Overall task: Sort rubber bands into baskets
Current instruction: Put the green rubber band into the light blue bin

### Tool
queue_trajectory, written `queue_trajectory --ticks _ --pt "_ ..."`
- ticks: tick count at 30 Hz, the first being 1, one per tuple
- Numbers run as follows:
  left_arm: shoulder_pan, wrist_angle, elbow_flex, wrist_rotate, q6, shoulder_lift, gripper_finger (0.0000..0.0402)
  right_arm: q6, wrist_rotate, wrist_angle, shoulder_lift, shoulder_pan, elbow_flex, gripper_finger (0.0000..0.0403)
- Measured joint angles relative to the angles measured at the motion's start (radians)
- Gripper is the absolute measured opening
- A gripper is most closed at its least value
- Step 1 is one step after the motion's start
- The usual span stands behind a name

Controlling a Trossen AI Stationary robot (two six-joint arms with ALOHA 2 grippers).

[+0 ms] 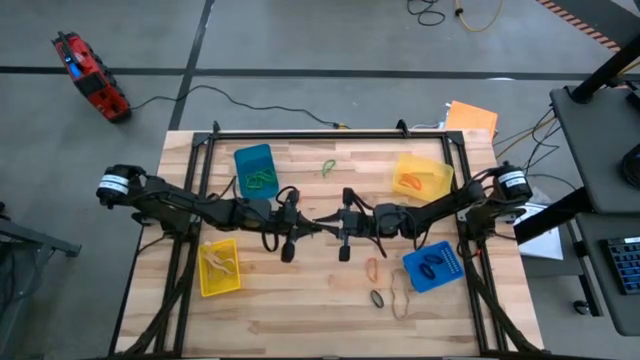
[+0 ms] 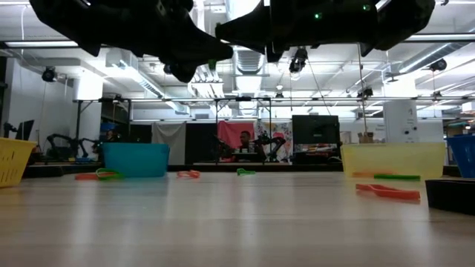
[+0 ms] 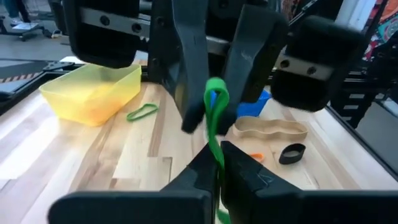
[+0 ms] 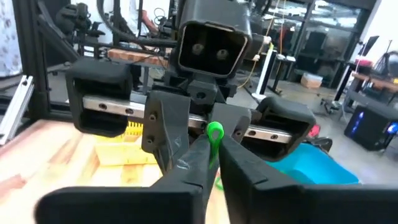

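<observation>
Above the middle of the table (image 1: 320,310), a green rubber band (image 3: 215,118) is pinched by the closed left gripper (image 3: 217,163) and also by the nearly closed right gripper (image 4: 211,155), a handover by the look of it. Bands are already held in the four baskets: blue (image 1: 255,170) and yellow (image 1: 219,268) on the left side, yellow (image 1: 421,178) and blue (image 1: 434,265) on the right. Loose bands (image 1: 385,285) lie near the front edge; one green band (image 1: 328,166) lies near the back edge.

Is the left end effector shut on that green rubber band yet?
Shut. In the left wrist view its fingers meet around the green rubber band; the right end effector also pinches the band's other end.
</observation>
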Motion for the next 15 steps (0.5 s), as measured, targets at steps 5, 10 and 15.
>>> queue_trajectory --ticks 5,10,15 --pt "0.018 -0.087 0.0 -0.034 -0.008 -0.035 0.0 0.086 0.001 -0.084 -0.061 -0.004 0.0 0.0089" --pt "0.079 -0.407 0.019 -0.169 -0.02 -0.157 0.0 0.199 0.007 -0.293 -0.166 -0.026 0.0 0.0162" --pt "0.25 -0.958 0.126 -0.368 -0.041 -0.253 0.0 0.265 0.075 -0.482 -0.244 -0.043 0.0 0.0203"
